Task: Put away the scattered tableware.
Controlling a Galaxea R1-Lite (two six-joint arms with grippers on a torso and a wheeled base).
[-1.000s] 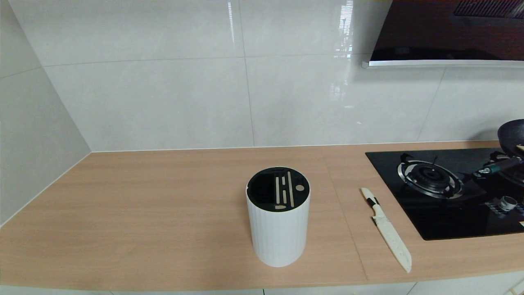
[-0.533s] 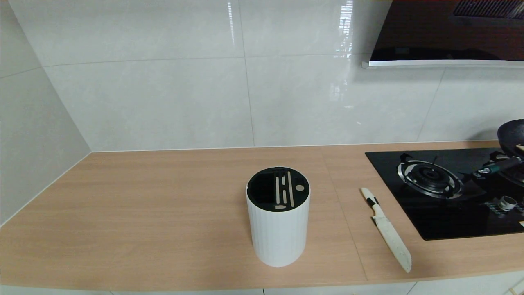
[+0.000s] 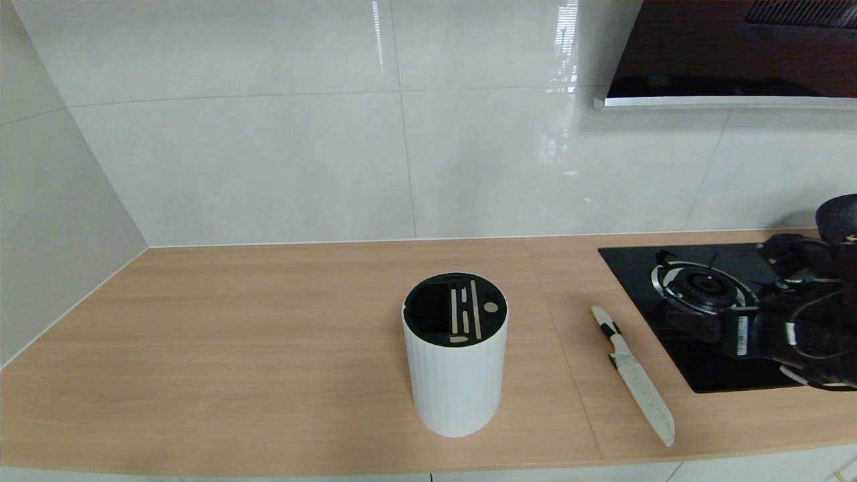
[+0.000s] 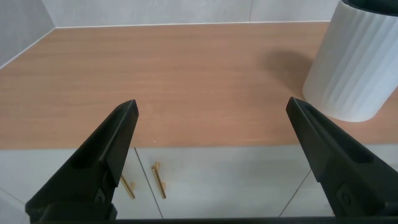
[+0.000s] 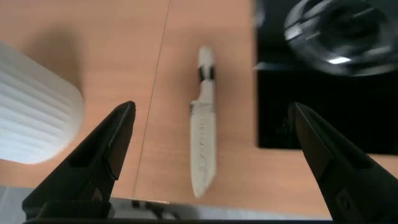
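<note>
White knife: flat on the wooden surface, beside the ribbed holder.
My right pincer: spread wide near it (nothing held).
My left pincer: wide too.

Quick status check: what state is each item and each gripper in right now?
Knife: lying flat on the counter, not grasped.
Knife holder: upright, nothing sticking out of its slots.
Left gripper: fingers open, empty.
Right gripper: fingers open, empty, over the stove top.
Burner: no flame visible.
</note>
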